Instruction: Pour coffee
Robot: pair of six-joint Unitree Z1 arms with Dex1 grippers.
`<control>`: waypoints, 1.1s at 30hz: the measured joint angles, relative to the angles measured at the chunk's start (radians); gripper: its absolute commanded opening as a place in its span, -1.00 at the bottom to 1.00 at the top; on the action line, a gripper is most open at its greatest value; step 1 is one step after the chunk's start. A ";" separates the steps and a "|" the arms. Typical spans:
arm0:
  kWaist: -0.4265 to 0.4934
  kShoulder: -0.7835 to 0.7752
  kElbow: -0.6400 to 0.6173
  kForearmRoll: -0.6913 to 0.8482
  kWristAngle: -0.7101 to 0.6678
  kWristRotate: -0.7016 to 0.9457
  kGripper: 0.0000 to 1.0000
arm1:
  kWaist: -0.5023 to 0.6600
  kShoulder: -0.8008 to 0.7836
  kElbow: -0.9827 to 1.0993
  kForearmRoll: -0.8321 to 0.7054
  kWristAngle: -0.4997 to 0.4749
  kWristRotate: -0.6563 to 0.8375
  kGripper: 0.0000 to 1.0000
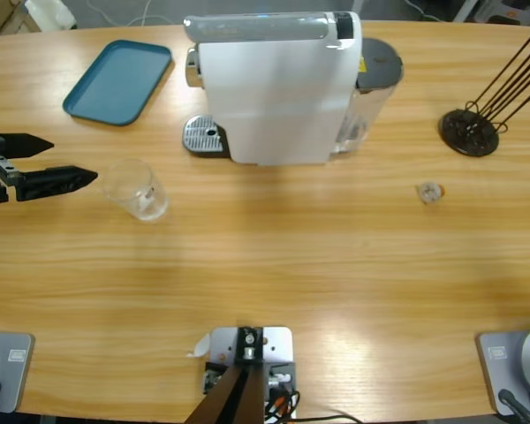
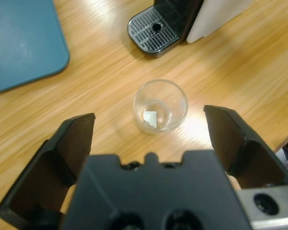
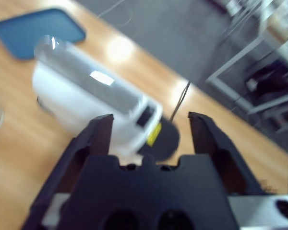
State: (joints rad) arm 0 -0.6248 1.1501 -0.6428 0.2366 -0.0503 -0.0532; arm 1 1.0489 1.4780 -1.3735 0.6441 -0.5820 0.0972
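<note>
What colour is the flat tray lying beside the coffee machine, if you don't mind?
The tray is teal blue; the high view shows it best.

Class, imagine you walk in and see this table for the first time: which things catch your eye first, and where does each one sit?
The big white coffee machine stands at the far middle of the wooden table, its drip grate empty. A clear glass stands alone in front and to the left of it, and the left tool waits open beside it, not touching. A blue tray lies at the far left.
</note>
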 measured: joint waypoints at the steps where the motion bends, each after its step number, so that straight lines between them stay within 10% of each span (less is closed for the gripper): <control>1: -0.005 0.002 0.000 -0.002 -0.006 0.007 0.97 | -0.012 -0.045 0.051 0.020 0.036 0.019 1.00; 33: -0.100 0.358 0.175 -0.421 0.035 -0.099 0.95 | -0.040 -0.310 0.408 0.056 0.240 0.115 1.00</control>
State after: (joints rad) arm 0 -0.7250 1.5082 -0.4680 -0.1843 -0.0157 -0.1521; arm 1 1.0094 1.1681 -0.9650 0.7004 -0.3424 0.2124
